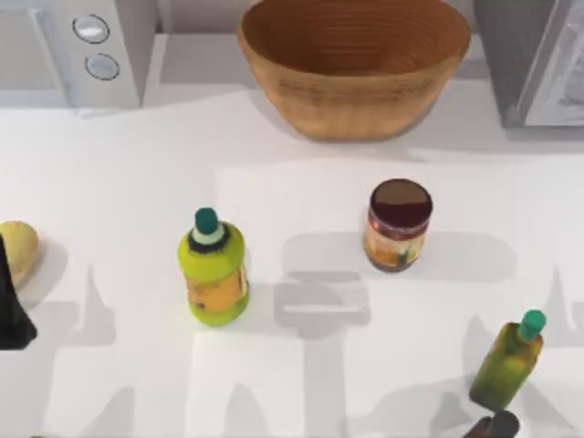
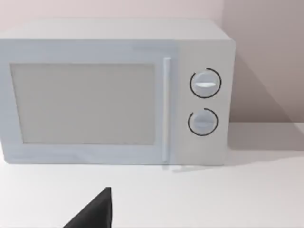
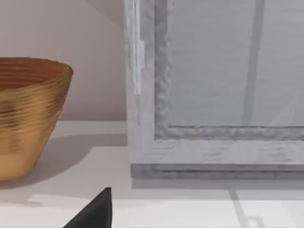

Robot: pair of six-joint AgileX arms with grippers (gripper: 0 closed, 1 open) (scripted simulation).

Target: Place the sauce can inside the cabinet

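The sauce can [image 1: 398, 224] stands upright on the white table [image 1: 128, 182], a little right of the middle and in front of the big woven bowl [image 1: 354, 64]. The cabinet [image 1: 538, 59] sits at the far right corner, its pale-framed door [image 3: 228, 85] seen close up from the right wrist. A lime-green bottle [image 1: 213, 270] stands left of the can, well apart from it, and a slim olive bottle [image 1: 507, 363] stands near the right front edge. A microwave [image 2: 114, 92] with two knobs sits at the far left. A yellowish lump [image 1: 18, 251] lies at the left edge. The left arm [image 1: 11, 310] is at the left edge, the right arm [image 1: 493, 426] out of the top view; whether either gripper is open, I cannot tell.
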